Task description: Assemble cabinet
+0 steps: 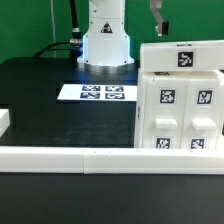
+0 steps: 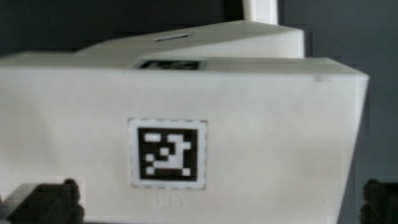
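The cabinet (image 1: 180, 95) is a large boxy white body with smaller tagged panels, standing at the exterior view's right, behind the rail. In the wrist view it fills the picture, showing a flat white face with one square tag (image 2: 169, 152) and another tagged part behind it. My gripper (image 1: 157, 18) hangs just above the cabinet's top rear edge, apart from it. In the wrist view the gripper (image 2: 214, 205) is open wide and empty; its dark fingertips (image 2: 45, 203) show at the two corners, with the cabinet's white face between them.
The marker board (image 1: 97, 92) lies flat on the black table in front of the robot base (image 1: 105, 40). A long low white rail (image 1: 100, 158) runs across the front and turns back at the exterior view's left (image 1: 4, 122).
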You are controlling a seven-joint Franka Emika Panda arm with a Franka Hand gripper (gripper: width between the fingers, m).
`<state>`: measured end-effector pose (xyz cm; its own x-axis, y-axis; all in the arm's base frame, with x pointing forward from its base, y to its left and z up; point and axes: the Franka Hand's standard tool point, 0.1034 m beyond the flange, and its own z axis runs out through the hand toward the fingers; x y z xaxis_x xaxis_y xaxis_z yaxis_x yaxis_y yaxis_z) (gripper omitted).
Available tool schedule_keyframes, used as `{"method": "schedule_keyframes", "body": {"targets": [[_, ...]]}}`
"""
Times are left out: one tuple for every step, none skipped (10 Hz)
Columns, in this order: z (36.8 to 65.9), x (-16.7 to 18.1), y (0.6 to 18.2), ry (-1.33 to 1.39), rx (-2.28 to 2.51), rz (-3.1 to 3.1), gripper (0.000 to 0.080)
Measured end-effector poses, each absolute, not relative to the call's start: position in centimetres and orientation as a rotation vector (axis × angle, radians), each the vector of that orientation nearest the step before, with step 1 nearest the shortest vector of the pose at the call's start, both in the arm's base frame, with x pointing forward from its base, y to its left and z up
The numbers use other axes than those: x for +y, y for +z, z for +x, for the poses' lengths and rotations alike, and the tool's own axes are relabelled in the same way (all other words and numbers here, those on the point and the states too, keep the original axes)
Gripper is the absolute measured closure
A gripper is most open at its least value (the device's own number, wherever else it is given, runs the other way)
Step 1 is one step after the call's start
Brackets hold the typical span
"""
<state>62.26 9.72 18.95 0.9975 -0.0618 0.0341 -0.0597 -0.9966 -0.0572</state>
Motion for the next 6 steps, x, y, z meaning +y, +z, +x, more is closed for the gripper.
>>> {"method": "schedule_keyframes", "body": {"targets": [[62.31, 9.67, 19.0, -0.06, -0.045, -3.086, 0.0002], [62.31, 9.44, 19.01, -0.062, -0.256, -3.079, 0.0002], [62.21, 9.13, 18.89, -0.054, -0.403, -3.065, 0.0002], [62.22, 9.06, 18.88, -0.056, -0.47, -3.058, 0.0002], [62.22, 9.0, 18.86, -0.059, -0.586, -3.04, 0.0002], [62.22, 8.92, 18.81, -0.058, -0.638, -3.03, 0.0002]]}}
